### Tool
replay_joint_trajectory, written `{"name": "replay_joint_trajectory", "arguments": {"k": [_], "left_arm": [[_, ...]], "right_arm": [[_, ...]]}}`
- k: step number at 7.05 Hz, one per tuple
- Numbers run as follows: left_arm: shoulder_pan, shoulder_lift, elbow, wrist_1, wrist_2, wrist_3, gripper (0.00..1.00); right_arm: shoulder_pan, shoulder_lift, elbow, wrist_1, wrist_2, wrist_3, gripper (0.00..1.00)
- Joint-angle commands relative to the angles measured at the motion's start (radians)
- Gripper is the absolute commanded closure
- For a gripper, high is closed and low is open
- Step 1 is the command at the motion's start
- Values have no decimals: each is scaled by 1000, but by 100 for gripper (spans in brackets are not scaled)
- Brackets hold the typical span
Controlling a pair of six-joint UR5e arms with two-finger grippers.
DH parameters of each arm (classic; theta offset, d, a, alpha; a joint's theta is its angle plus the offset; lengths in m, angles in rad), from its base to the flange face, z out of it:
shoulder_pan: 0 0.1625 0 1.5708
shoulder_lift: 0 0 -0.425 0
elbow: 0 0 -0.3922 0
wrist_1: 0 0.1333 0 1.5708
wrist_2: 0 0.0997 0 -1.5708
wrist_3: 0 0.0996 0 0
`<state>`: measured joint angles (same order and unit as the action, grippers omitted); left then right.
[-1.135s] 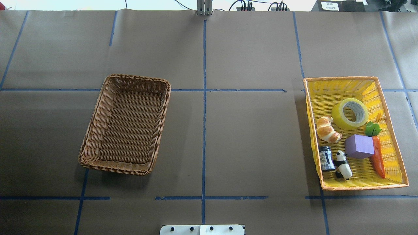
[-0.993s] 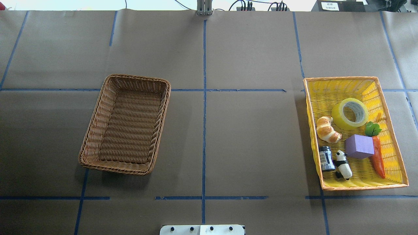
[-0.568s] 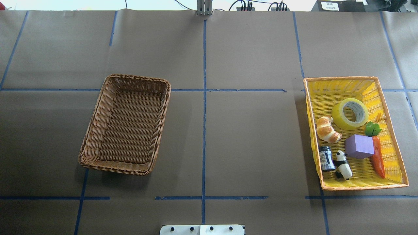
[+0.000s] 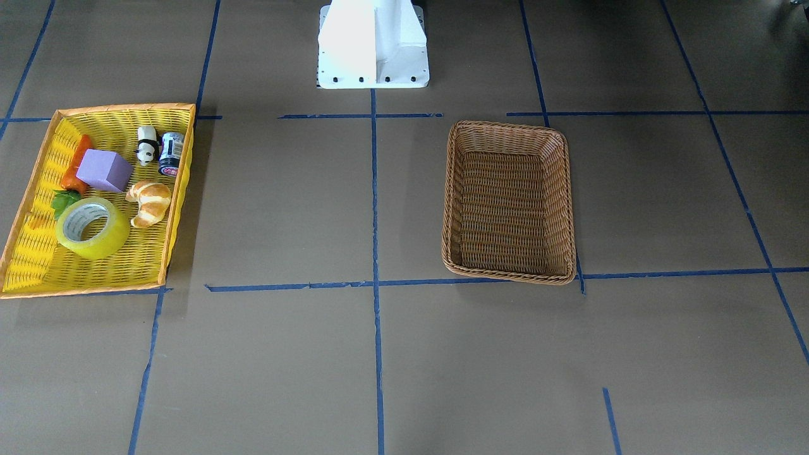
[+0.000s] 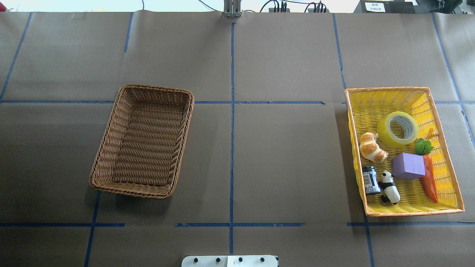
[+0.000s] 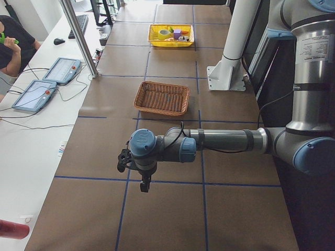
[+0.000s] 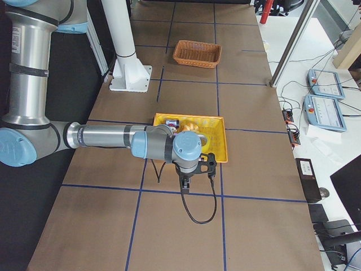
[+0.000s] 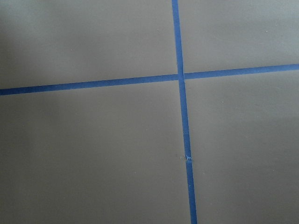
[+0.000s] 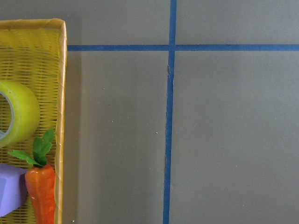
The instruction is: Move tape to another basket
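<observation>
The left claw (image 6: 145, 186) hangs over bare worktop (image 5: 289, 155) at the robot's left end, well apart from both containers. It shows only in the left side view, so I cannot tell whether its fingers are apart or together. Its wrist camera sees only the worktop and a crossing of blue lines (image 8: 180, 77).

Further right stands the basket (image 5: 157, 89), brown wicker with deep sides, its long axis running away from the robot. Nothing lies in it.

On the right side of the worktop is the yellow tray (image 5: 386, 89), and the tape (image 5: 386, 134) lies in its far half. The roll rests nearly flat with its hole facing up, a little tilted. The croissant (image 5: 372, 147) is just beside it on the side toward the worktop's middle. The purple block (image 5: 408, 166) and the carrot (image 5: 429, 178) lie nearer the robot. The small can (image 5: 370, 180) and the panda figure (image 5: 390, 187) sit in the near corner.

The right claw (image 7: 184, 184) hovers outside the tray, just past its outer long rim. It appears only in the right side view, so I cannot tell whether it is apart or together. Its wrist camera catches the tape at the frame's left edge, just inside the rim. The right arm is much the nearer one. I judge that it must shift toward the worktop's middle, over the rim, and come down on the roll's wall.
</observation>
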<state>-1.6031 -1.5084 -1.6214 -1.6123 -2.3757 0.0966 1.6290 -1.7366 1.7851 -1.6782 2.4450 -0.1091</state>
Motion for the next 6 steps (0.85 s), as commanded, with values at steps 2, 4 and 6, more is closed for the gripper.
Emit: {"name": "replay_joint_trajectory", "arguments": {"k": [2,4,6], "left_arm": [[0,-1,2,-3,0,2,0],[0,-3,-15,-3,0,0,0],[-1,-1,-18,-5,-22,0,0]], "right_arm": [[0,0,13,0,2,8,0],[-1,35,60,0,-1,98,0],[-38,124,80,-8,-6,112,0]]}}
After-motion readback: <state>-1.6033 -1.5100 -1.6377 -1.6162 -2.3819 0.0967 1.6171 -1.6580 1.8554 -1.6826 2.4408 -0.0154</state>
